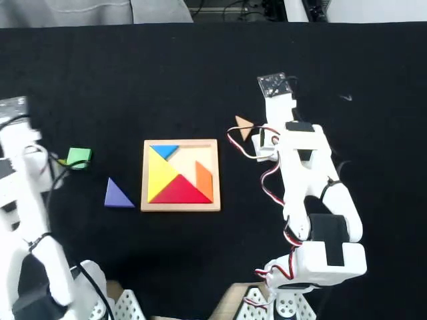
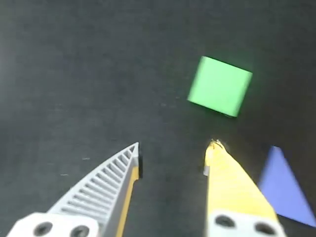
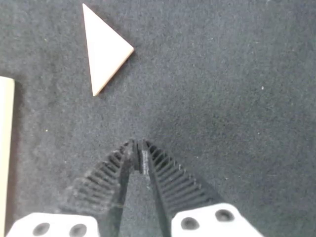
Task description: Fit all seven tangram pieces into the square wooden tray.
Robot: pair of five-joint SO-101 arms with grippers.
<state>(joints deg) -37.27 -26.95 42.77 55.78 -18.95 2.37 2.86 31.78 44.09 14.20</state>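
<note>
The square wooden tray (image 1: 180,208) lies mid-table and holds a blue triangle (image 1: 164,151), a yellow triangle (image 1: 160,177), a red triangle (image 1: 181,192) and an orange parallelogram (image 1: 204,180). Left of the tray lie a purple triangle (image 1: 117,194) and a green square (image 1: 79,157). My left gripper (image 2: 175,145) is open over bare cloth, a short way from the green square (image 2: 219,86), with the purple triangle (image 2: 284,187) off to one side. A tan triangle (image 1: 243,127) lies right of the tray. My right gripper (image 3: 138,143) is shut and empty, just short of this tan triangle (image 3: 104,49).
Black cloth covers the table. The tray's pale edge (image 3: 5,148) shows in the right wrist view. The right arm's white body (image 1: 303,180) stands right of the tray, and the left arm (image 1: 20,200) runs along the left edge. Bare wood (image 1: 193,155) shows in the tray's upper right part.
</note>
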